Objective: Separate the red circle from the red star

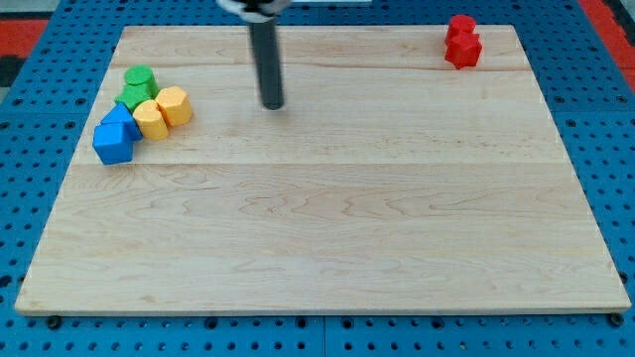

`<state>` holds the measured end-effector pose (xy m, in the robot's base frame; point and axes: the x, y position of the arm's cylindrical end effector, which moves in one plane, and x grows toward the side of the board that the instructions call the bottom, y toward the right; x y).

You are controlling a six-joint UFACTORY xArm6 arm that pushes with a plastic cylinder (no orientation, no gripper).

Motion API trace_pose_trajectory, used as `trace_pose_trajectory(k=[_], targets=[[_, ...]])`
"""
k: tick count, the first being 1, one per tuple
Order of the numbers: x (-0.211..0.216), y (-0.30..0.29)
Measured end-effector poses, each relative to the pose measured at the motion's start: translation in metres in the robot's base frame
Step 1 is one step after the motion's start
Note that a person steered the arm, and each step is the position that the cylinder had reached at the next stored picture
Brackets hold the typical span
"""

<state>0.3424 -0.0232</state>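
Observation:
Two red blocks sit touching at the view's top right corner of the wooden board: the upper one (pixel 459 27) looks like the red circle and the lower one (pixel 463 50) like the red star, though their shapes are hard to tell apart. My tip (pixel 272 103) is near the top middle of the board, far to the left of the red blocks and touching no block.
A cluster sits at the view's left: a green circle (pixel 140 78), a green block (pixel 133 96), two yellow blocks (pixel 174 105) (pixel 151 119), and two blue blocks (pixel 122 120) (pixel 112 143). The wooden board (pixel 327 238) lies on a blue pegboard.

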Motion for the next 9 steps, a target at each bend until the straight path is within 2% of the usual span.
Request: trace_pose_trajectory(k=[2, 3, 4, 6, 7, 8, 9], targets=[[-0.007, 0.217], [-0.042, 0.315], [-0.099, 0.366], [-0.149, 0.358], [-0.15, 0.35], [-0.15, 0.289], [-0.15, 0.26]])
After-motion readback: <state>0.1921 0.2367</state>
